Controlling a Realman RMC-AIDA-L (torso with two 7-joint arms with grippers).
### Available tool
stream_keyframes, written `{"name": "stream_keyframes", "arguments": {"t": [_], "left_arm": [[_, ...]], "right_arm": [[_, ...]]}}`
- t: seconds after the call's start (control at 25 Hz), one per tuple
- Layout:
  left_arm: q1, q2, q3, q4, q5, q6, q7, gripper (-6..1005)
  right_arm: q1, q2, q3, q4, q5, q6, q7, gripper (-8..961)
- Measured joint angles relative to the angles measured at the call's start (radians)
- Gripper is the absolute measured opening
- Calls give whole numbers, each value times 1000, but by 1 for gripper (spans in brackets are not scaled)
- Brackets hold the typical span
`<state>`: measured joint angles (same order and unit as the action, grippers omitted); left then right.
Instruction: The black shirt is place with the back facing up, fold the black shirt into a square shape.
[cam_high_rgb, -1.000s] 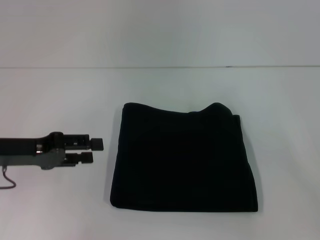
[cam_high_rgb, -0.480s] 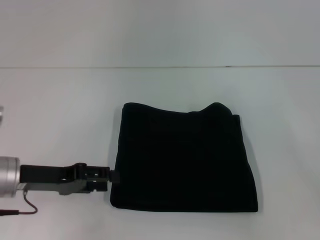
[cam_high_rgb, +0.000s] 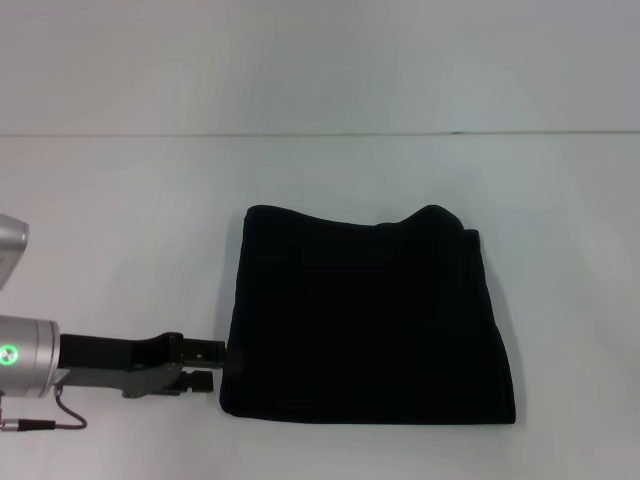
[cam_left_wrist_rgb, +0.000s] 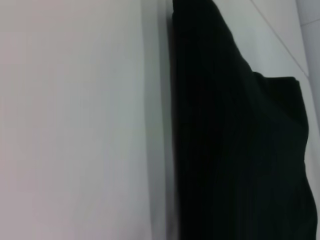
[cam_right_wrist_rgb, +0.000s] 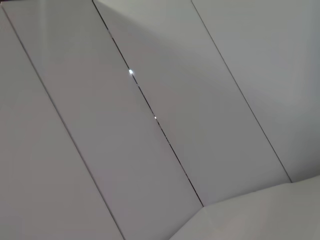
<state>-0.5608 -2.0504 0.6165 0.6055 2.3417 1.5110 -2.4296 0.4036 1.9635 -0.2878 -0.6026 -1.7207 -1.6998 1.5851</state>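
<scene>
The shirt (cam_high_rgb: 368, 318) lies folded square on the surface (cam_high_rgb: 120, 220), the left gripper (cam_high_rgb: 222, 366) at its near-left corner, fingers parted.

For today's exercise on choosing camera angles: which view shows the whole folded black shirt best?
The head view. It shows the black shirt whole, folded into a rough square on the white table, with the left tool at its near left edge. The left wrist view shows only one side of it, close up. The right wrist view shows none of it.

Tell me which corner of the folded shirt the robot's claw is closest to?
The near-left corner of the black shirt; the left gripper reaches its edge there.
</scene>
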Motion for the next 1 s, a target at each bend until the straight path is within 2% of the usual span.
{"name": "stream_keyframes", "arguments": {"t": [0.56,0.88,0.96,1.0], "left_arm": [[-11,-19,32,-18,18,-39,-15,668],[-15,-22,89,-5,36,-76,-79,668],[-15,-24,91,-6,40,-76,-80,471],[-15,-25,91,-6,41,-76,-80,433]], "right_arm": [[0,5,2,4,2,-4,-1,793],[-4,6,4,6,4,-3,-1,792],[-5,6,7,6,4,0,-1,792],[-5,6,9,6,4,0,-1,792]]}}
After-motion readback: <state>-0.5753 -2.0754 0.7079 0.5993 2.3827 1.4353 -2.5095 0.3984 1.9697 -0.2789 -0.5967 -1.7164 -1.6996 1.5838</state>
